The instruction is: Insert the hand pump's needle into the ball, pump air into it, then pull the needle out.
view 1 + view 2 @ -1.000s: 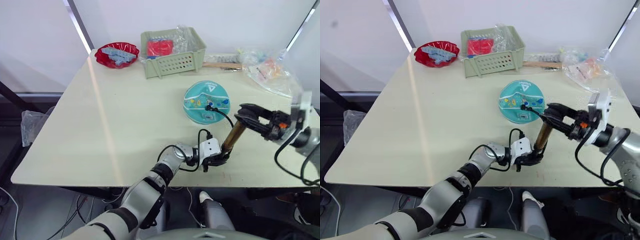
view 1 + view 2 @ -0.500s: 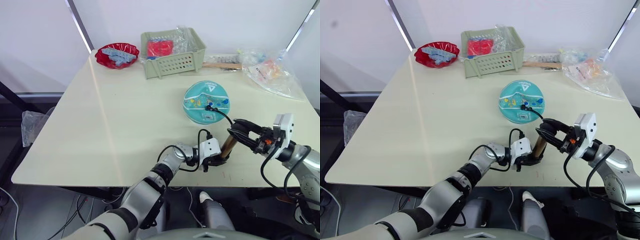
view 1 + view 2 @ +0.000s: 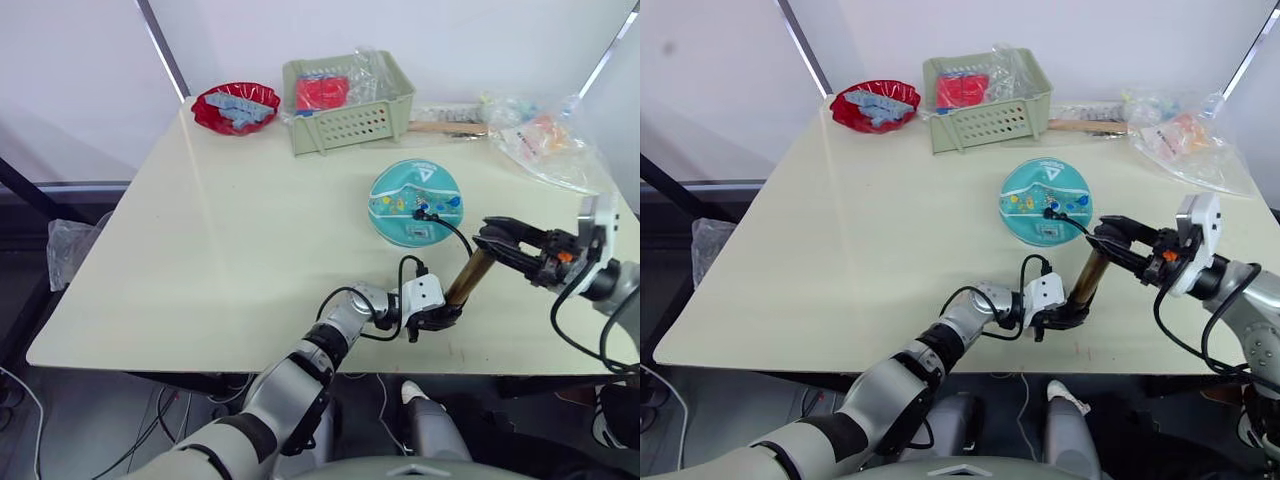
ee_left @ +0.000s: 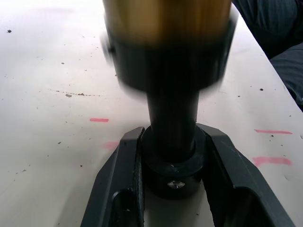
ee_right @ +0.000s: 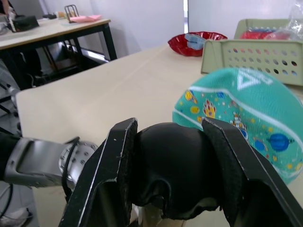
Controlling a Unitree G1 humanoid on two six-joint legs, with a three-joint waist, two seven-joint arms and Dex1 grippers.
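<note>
Near the front edge of the pale worktop, the hand pump stood tilted, its bronze-gold barrel leaning up toward the robot's right. The left gripper pinched the pump's black lower end against the worktop; in the left wrist view its two black fingers pressed on either side of the black base collar, with the gold barrel rising just above. The right gripper clamped the black handle at the pump's upper end, and the right wrist view showed the rounded black handle wedged tight between both fingers.

Just beyond the pump lay the ball, teal with small cartoon prints and a white triangle logo, looking rather flattened on the worktop. A thin black hose curved from the pump's lower end over to a black fitting on top of the ball; the needle itself was too small to make out.

At the far side of the worktop sat a pale green perforated basket holding something red under clear plastic. To its left stood a red bowl with pale blue pieces. Crumpled clear plastic bags with colourful contents lay at the far right corner.
</note>
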